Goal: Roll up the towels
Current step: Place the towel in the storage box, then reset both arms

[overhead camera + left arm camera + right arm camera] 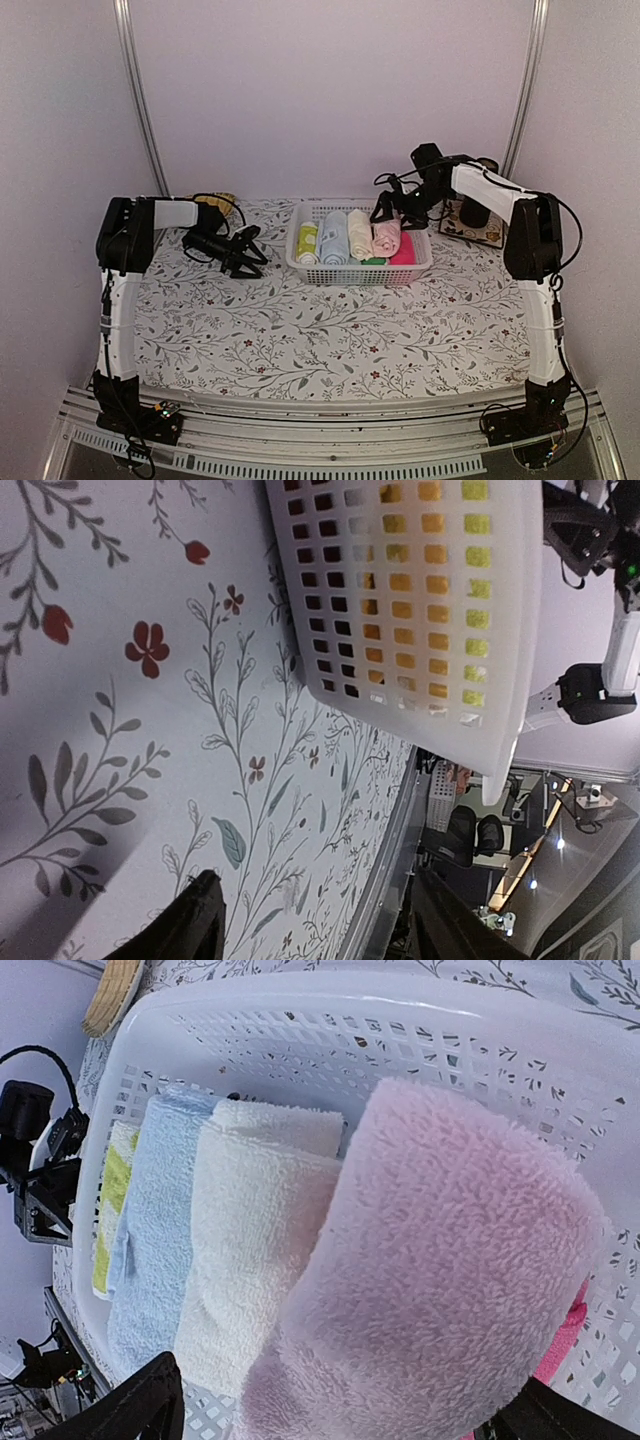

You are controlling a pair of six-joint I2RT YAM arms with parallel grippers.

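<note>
The pale pink towel (385, 238) lies rolled in the white basket (360, 275), with the rolled cream towel (360, 235) just left of it. In the right wrist view the pink roll (450, 1260) fills the front and the cream roll (250, 1250) lies against it. My right gripper (385, 215) hangs over the basket's right part, open wide, its fingers (150, 1400) straddling the pink roll's far end. My left gripper (250, 258) is open and empty, low over the tablecloth left of the basket (400, 590); its fingers (200, 920) hold nothing.
The basket also holds a light blue roll (333, 238), a yellow-green roll (307, 242), a green one (372, 261) and a magenta one (405, 250). A patterned mat with a dark cup (472, 215) sits back right. A woven round object (215, 200) lies back left.
</note>
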